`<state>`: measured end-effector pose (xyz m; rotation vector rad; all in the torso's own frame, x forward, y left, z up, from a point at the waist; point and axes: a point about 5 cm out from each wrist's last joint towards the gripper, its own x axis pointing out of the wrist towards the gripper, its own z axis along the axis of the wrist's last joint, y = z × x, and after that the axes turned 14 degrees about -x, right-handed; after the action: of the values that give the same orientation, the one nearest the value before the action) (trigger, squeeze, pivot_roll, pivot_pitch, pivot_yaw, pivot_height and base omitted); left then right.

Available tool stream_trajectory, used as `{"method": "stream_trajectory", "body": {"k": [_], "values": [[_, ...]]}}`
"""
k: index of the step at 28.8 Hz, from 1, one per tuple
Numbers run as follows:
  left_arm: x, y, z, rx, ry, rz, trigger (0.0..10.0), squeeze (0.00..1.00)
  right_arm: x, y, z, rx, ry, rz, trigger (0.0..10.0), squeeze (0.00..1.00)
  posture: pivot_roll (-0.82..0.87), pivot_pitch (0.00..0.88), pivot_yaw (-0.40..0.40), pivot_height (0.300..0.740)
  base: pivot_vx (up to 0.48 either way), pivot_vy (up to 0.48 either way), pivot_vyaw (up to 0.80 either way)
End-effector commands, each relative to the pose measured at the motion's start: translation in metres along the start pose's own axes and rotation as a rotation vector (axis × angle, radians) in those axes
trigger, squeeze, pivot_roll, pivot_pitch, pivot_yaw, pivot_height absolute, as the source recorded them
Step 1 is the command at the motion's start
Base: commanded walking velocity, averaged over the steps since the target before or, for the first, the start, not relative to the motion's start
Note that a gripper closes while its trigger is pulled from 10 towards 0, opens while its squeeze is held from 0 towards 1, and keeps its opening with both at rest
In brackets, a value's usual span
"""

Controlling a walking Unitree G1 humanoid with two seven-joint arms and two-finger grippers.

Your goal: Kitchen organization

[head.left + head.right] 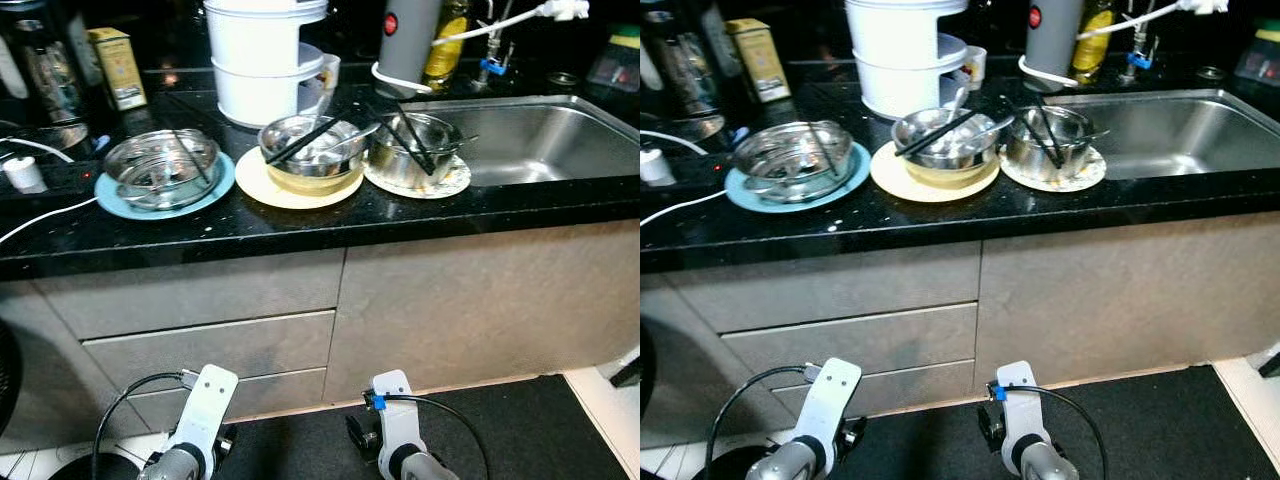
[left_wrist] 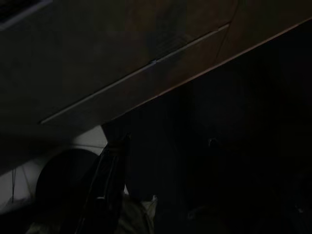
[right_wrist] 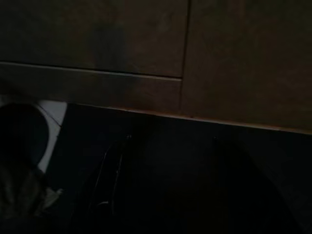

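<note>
Both silver arms are moving; left gripper (image 2: 109,190) and right gripper (image 3: 109,190) too dark to judge, well below 3 steel bowls (image 1: 312,145) awaiting sorting.

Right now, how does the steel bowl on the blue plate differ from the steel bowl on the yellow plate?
The steel bowl on the blue plate sits furthest to the robot's left; the steel bowl on the yellow plate is the middle one. The blue-plate bowl rests straight on its plate, while the yellow-plate bowl is nested in a yellowish bowl. Black chopsticks cross the middle bowl's rim; a thinner stick lies across the left one. Both are shiny metal, upright, on the black counter.
</note>
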<state>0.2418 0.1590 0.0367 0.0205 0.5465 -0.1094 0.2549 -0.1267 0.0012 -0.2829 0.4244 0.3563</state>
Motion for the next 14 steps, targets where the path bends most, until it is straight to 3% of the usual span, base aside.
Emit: {"method": "stream_trajectory", "body": {"k": [1, 14], "values": [[-0.0017, 0.0031, -0.0063, 0.006, 0.024, 0.005, 10.0, 0.0, -0.0003, 0.0039, -0.0037, -0.001, 0.009, 0.011, 10.0, 0.0, -0.05, 0.152, -0.039, 0.74, 0.319, 0.0, 0.0], [-0.0029, 0.0034, -0.0063, 0.005, 0.021, 0.002, 10.0, 0.0, -0.0018, 0.0043, -0.0059, 0.002, 0.009, 0.012, 10.0, 0.0, -0.05, 0.152, -0.038, 0.74, 0.309, 0.0, 0.0]]}}
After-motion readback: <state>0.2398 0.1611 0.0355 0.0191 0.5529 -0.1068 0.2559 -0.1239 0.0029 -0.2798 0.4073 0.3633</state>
